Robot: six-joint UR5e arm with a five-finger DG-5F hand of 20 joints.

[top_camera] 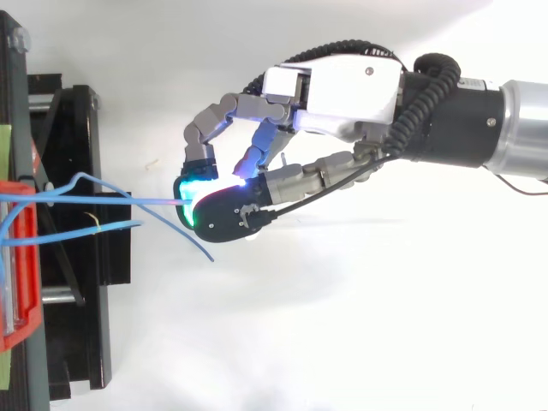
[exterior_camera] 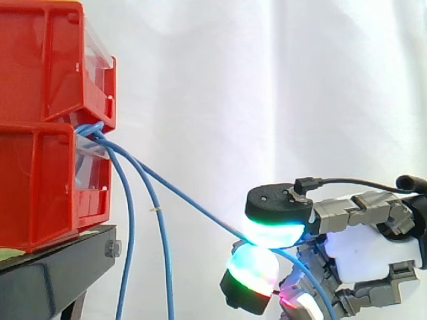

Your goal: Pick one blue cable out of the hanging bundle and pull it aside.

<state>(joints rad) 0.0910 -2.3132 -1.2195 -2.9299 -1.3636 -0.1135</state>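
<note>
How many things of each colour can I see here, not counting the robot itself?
Red bins: 2, upper and lower
Blue cables: 3, two hanging loose, one pinched in the hand
Black stand: 1
Total: 6

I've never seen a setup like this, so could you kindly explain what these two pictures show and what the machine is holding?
It is a robot arm ending in a hand with fingers; the glowing pads are its own fingertips. One picture is taken level from the side, the other from above, of the same scene. On the left, red bins are stacked on a black stand before a white curtain. Blue cables come out between the bins. Two cables hang down; the hand pinches a third cable and holds it stretched off to the side.
</note>
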